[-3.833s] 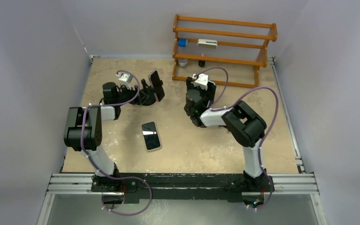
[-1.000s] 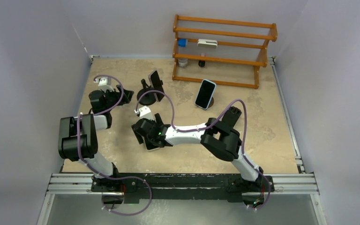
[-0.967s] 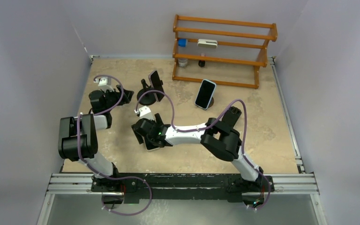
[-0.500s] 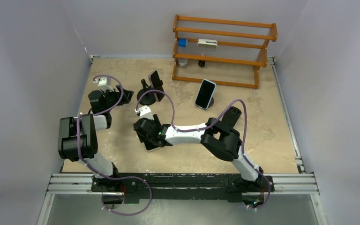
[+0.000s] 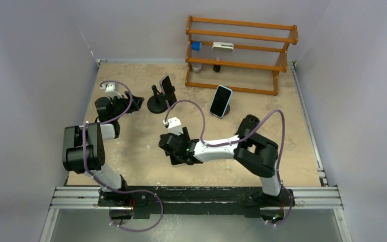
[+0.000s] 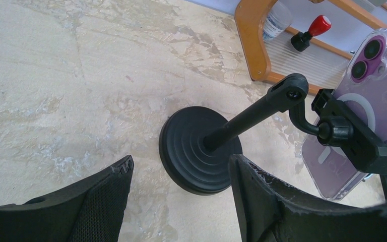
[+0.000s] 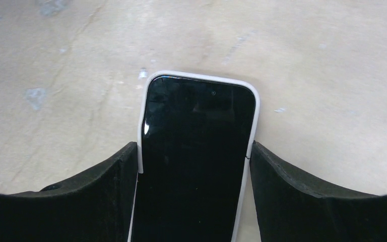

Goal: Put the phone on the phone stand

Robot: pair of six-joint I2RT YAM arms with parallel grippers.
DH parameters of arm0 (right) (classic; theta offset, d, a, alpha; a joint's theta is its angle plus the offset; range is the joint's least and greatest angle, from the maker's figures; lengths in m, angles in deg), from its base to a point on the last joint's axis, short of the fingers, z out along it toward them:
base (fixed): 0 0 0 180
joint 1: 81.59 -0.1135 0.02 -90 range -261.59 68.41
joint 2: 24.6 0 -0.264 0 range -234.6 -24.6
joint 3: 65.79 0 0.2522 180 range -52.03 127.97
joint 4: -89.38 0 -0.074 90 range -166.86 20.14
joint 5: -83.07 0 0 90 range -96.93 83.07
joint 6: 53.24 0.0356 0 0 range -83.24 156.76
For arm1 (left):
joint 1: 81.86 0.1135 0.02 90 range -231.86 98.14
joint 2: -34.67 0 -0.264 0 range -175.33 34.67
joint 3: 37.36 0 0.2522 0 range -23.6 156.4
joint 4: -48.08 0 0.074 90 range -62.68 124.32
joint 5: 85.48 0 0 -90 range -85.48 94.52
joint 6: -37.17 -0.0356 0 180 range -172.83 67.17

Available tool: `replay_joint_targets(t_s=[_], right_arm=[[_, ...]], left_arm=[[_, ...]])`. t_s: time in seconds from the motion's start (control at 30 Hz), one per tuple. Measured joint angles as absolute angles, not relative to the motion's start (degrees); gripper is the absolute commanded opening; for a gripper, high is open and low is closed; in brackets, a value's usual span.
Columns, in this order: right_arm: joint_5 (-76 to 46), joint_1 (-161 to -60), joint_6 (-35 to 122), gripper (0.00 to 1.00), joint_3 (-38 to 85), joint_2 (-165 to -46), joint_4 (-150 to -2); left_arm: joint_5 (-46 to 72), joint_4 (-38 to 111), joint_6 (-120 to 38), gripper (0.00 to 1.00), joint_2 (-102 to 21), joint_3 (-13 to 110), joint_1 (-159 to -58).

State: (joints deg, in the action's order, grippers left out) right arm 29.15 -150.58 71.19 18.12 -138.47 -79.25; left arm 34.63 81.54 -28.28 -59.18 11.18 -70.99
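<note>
White-cased phone (image 7: 196,116) sits pinched by its edges in the right tool (image 7: 194,151), near-middle of the bench (image 7: 55,40); left tool (image 6: 180,165) gapes beside the stand (image 6: 254,113). Such thin purchase could let it slip.

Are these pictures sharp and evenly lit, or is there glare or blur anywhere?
Top view: soft, even light, faint shadows, nothing blurred. Right wrist view: the black screen of the phone shows only a small glint at its left edge; the table beyond looks slightly soft. Left wrist view: the stand is crisp, with a soft shadow beside its base.
</note>
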Motion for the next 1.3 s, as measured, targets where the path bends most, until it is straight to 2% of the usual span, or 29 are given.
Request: replay_joint_targets(t_s=[0.33, 0.7, 0.87, 1.07, 1.3], right_arm=[[40.16, -148.24, 77.42, 0.60, 10.77, -131.25, -78.42], [55.27, -138.25, 85.95, 0.64, 6.84, -121.81, -71.10], [60.60, -138.14, 94.88, 0.67, 7.04, -121.20, -61.15], [67.13, -137.11, 119.01, 0.70, 12.46, -124.43, -33.94], [70.54, -132.98, 128.28, 0.71, 12.89, -123.36, -23.49]], left_arm=[[35.83, 82.08, -27.34, 0.68, -59.18, 11.18, -70.99], [36.86, 83.18, -26.38, 0.68, -59.37, 11.18, -70.99], [37.30, 83.46, -26.20, 0.68, -59.64, 11.18, -70.99], [38.26, 84.75, -24.87, 0.68, -61.21, 11.18, -70.99], [39.70, 86.41, -23.27, 0.68, -62.41, 11.18, -70.99]])
